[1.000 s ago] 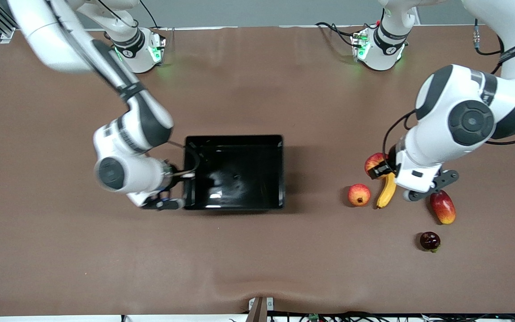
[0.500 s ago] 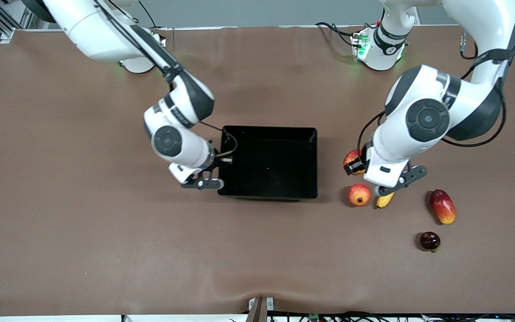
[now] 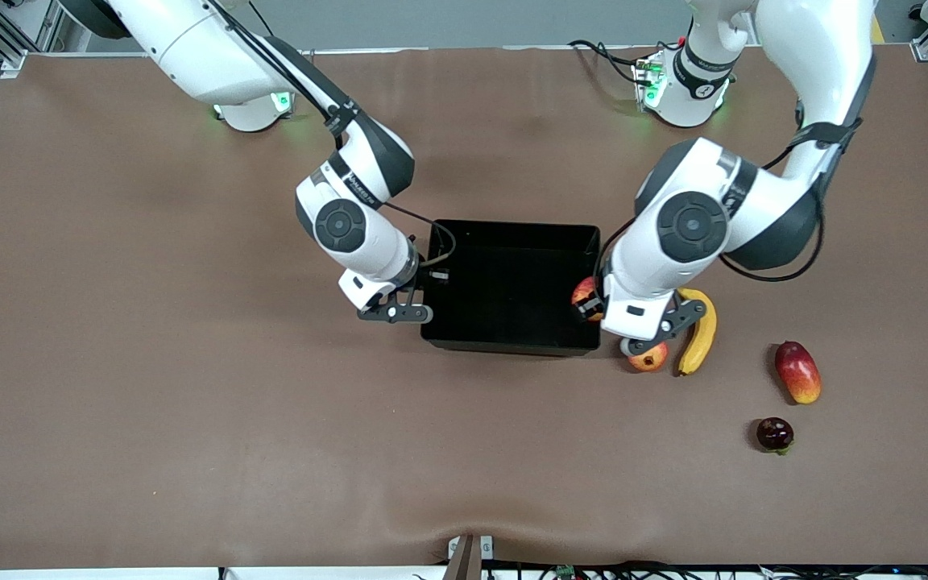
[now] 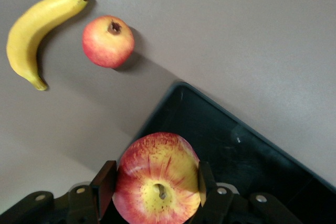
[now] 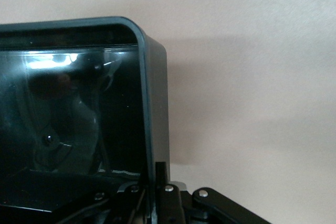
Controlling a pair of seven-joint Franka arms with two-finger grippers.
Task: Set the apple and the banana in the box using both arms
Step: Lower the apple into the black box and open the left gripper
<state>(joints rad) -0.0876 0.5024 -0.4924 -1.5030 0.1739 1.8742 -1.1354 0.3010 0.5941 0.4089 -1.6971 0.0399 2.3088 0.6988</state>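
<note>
My left gripper (image 3: 590, 300) is shut on the apple (image 3: 585, 295), red with yellow streaks, and holds it over the box's wall at the left arm's end. In the left wrist view the apple (image 4: 156, 179) sits between both fingers (image 4: 103, 184), over the box corner (image 4: 236, 156). The black box (image 3: 512, 228) stands mid-table. My right gripper (image 3: 430, 282) is shut on the box's wall at the right arm's end; the right wrist view shows that wall (image 5: 155, 103) between its fingers (image 5: 161, 174). The banana (image 3: 699, 332) lies on the table beside the box, also in the left wrist view (image 4: 37, 32).
A round red-yellow fruit with a dark crown (image 3: 651, 358) lies beside the banana, partly under my left hand, and shows in the left wrist view (image 4: 107, 41). An oblong red-orange fruit (image 3: 797, 372) and a small dark red fruit (image 3: 774, 434) lie nearer the front camera, toward the left arm's end.
My right gripper has dragged the box toward the left arm's end. My left gripper has carried the apple from beside the banana to over the box's wall.
</note>
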